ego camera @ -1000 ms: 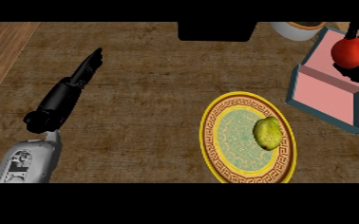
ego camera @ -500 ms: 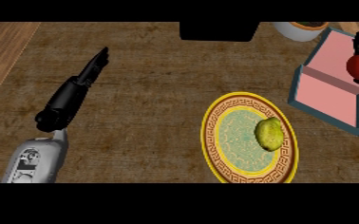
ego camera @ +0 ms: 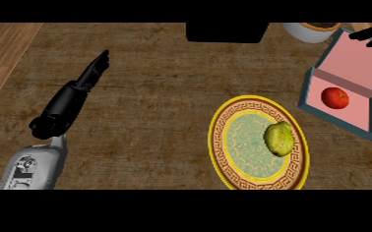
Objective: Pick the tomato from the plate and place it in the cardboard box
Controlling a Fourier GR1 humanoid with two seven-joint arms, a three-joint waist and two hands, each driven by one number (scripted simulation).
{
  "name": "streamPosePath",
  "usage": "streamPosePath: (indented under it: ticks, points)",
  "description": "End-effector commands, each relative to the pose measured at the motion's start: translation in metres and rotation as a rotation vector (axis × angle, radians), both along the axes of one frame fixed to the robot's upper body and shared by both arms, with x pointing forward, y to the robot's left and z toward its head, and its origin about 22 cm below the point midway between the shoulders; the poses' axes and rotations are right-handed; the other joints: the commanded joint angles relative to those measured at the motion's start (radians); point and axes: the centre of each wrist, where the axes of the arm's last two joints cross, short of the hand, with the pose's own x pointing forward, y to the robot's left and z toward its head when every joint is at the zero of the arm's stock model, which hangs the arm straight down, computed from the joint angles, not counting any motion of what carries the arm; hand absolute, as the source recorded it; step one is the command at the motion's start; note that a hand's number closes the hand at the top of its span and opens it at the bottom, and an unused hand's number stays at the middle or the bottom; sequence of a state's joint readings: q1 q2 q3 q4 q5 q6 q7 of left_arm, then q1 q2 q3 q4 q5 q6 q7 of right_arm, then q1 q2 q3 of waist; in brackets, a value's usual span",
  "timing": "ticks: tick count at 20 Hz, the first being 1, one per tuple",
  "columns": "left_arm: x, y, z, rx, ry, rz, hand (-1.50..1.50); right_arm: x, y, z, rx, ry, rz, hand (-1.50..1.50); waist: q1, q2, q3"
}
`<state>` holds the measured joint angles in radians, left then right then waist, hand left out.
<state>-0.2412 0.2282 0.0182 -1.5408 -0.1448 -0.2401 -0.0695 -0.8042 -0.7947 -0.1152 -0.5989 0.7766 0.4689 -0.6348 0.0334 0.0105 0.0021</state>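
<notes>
I see the tomato [ego camera: 335, 98] inside the cardboard box [ego camera: 349, 69], my left hand [ego camera: 73, 98] straight-fingered over the counter [ego camera: 160, 78].

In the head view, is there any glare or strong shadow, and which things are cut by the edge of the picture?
Head view: the light is even, with no glare on the plate or the tomato; no strong shadow shows under the left hand; the cardboard box is cut by the right edge; a black block at the top shows no detail.

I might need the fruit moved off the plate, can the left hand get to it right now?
Probably yes: the left hand is open, holds nothing, and only bare counter lies between it and the green fruit.
</notes>
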Motion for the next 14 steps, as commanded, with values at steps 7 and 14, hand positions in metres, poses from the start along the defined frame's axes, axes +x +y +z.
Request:
streamPosePath:
  ticks: [7,14]
  points:
    - [0.0,0.003,-0.002,-0.002,0.017,-0.001,0.0,0.005,-0.02,-0.011,0.924,-0.094,-0.132,-1.5,-0.012,0.0,0.001]
    - [-0.001,-0.007,-0.005,0.004,-0.013,-0.032,0.0,-0.022,-0.061,0.002,1.044,-0.152,-0.34,-1.5,0.022,0.018,0.003]
